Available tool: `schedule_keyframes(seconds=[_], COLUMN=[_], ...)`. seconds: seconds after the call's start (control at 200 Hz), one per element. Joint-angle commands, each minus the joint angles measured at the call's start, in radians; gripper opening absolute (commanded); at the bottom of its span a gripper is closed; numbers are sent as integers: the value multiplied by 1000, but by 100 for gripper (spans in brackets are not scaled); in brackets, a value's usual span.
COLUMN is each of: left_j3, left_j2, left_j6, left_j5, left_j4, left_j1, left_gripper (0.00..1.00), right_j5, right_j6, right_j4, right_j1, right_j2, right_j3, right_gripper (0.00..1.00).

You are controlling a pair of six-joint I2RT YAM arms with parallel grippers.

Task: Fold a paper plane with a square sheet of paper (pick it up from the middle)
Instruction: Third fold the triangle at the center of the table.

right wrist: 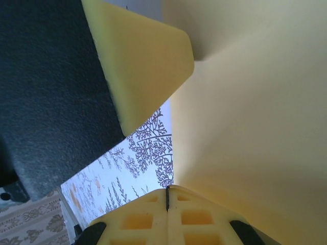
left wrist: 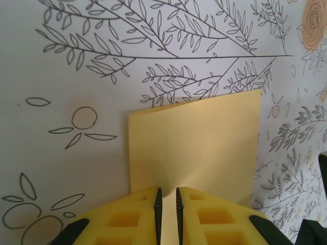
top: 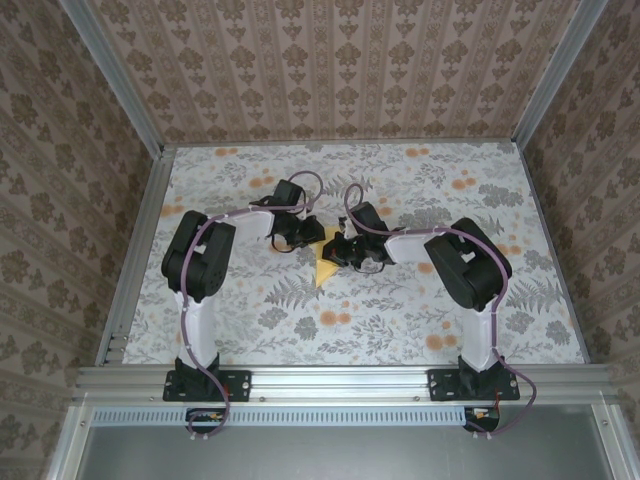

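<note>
sheet [left wrist: 194, 143] creased, mid tabletop [top: 250, 330], between the two arms. left jaws nearly closed, over its left edge; sheet runs rightward from them. right jaws shut, seemingly on its right side. both arms equally near; long axis unclear.

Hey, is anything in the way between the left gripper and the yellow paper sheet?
Nothing visible is. The left gripper is directly over one edge of the square sheet of paper, with no other thing between them.
</note>
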Motion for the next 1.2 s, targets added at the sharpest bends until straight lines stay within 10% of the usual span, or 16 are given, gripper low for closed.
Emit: schedule_keyframes(seconds=[0.0,1.195], left_j3=[20,17], left_j2=[26,26], left_j6=[2,5], left_j5=[-6,-1], left_j4=[-30,-29], left_j1=[2,-1], left_gripper=[17,18], right_j5=[-1,-12], right_j6=[-26,-65], right_j4=[5,-77], right_j1=[6,10], right_j2=[27,69], right_j3=[29,66], right_gripper=[1,4])
